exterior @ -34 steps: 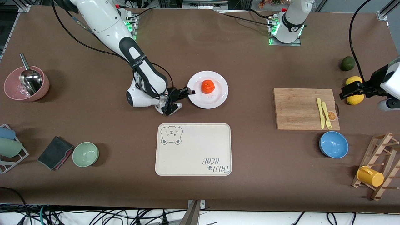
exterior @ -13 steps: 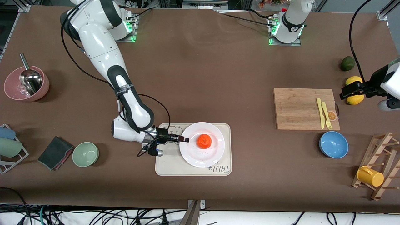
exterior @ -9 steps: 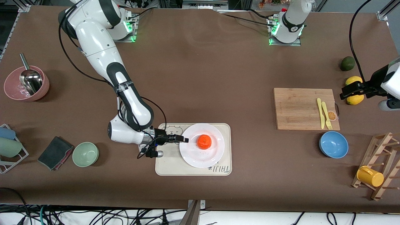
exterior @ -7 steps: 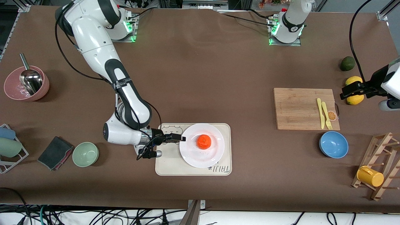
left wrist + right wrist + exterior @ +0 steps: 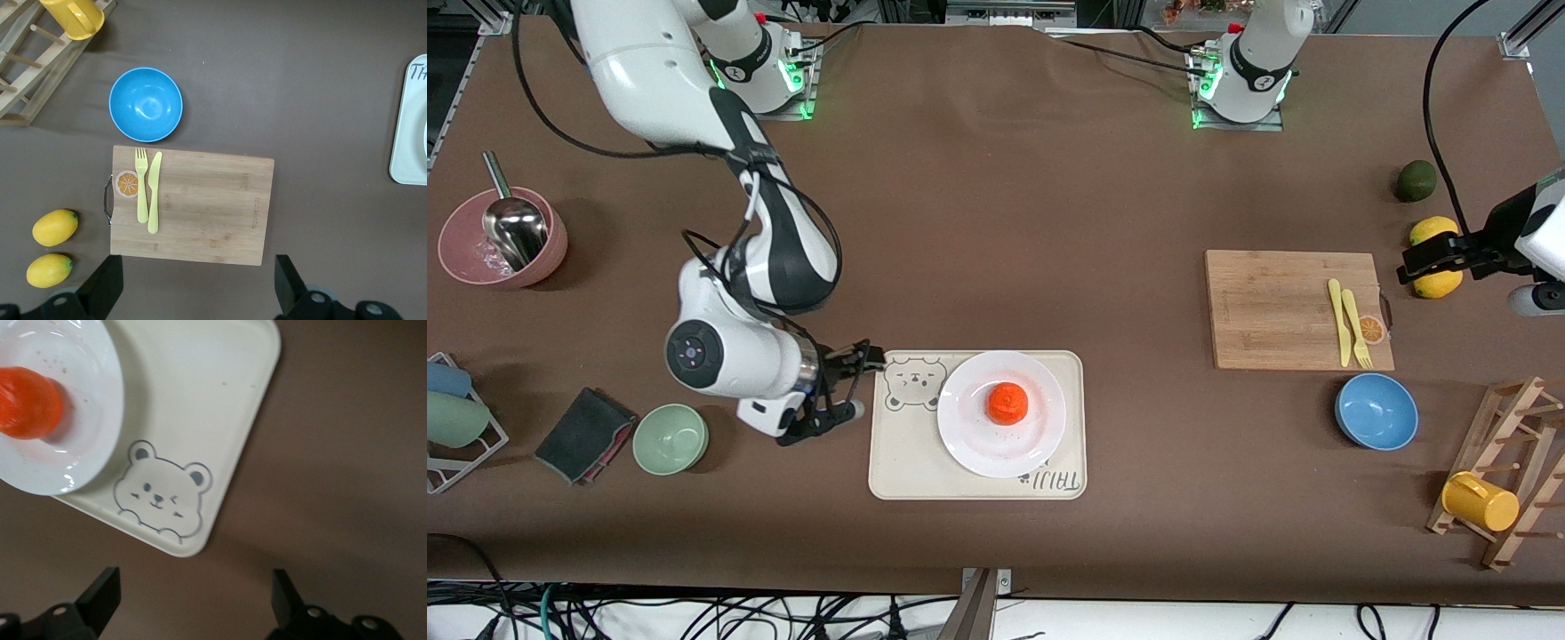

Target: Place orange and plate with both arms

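Nearest the front camera, the plate (image 5: 1001,413) is seen resting on the cream bear-printed tray (image 5: 907,462), with the orange (image 5: 1008,402) lying in its middle, so the placing is judged to be essentially done. Just beside the tray, toward the right arm's end of the desk, the right gripper (image 5: 852,380) is held with fingers spread, holding nothing and clear of the plate. The left gripper (image 5: 1432,258) waits with fingers spread over the lemons (image 5: 1434,283), and only a retreat appears left.
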Motion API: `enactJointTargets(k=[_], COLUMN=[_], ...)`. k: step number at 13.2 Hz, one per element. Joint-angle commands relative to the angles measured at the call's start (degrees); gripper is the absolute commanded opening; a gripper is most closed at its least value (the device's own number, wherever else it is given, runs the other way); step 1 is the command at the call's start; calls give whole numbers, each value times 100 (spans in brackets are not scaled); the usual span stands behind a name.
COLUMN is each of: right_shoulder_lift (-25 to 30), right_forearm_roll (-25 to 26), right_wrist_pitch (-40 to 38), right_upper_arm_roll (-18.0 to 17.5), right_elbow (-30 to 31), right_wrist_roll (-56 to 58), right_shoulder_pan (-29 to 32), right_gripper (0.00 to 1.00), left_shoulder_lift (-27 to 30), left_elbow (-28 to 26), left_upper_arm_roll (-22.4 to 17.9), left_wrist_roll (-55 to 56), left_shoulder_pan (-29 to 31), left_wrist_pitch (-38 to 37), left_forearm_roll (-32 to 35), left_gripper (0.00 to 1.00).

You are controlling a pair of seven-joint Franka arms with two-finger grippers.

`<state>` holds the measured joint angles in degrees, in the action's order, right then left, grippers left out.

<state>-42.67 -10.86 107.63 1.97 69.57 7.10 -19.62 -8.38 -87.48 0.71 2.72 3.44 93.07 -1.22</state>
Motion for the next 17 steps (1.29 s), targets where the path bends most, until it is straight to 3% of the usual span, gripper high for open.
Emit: enactJointTargets(k=[1,4,7,10,12,14,16,17], right_shoulder_lift=[671,1390,1761,2077,2567,3331,3677,3782], right_forearm_roll=[234,260,286,523,1092,1104,1086,1104], right_wrist_pitch=[-933,-1331,-2129,-2248,-2351,-2203,-2237,-2307], right_upper_arm_roll=[740,1304,1867,1860,1615,1369,449,201], right_elbow=[172,162,67,-295,80,1238,1761,1884], right_wrist_roll=[159,239,685,749,731,600,547,503], right_shoulder_pan=[28,28,37,-112,-95,272,1350,1608], right_gripper=[100,100,100,100,100,100,100,100], left_shoulder_lift=[-58,-58,-58,-58,-58,-58,-58,-58], left_elbow=[161,161,161,161,161,161,161,161], left_upper_arm_roll=[0,0,0,0,0,0,0,0], left_wrist_roll=[-96,-96,-96,-105,-105,-105,-105,-105], left_shoulder_pan=[43,43,43,43,43,43,43,43], left_wrist_pitch=[-122,-122,-122,-122,-122,-122,-122,-122], left_forearm_roll=[-115,-115,-115,-115,-115,-115,-115,-115], left_gripper=[100,100,100,100,100,100,100,100])
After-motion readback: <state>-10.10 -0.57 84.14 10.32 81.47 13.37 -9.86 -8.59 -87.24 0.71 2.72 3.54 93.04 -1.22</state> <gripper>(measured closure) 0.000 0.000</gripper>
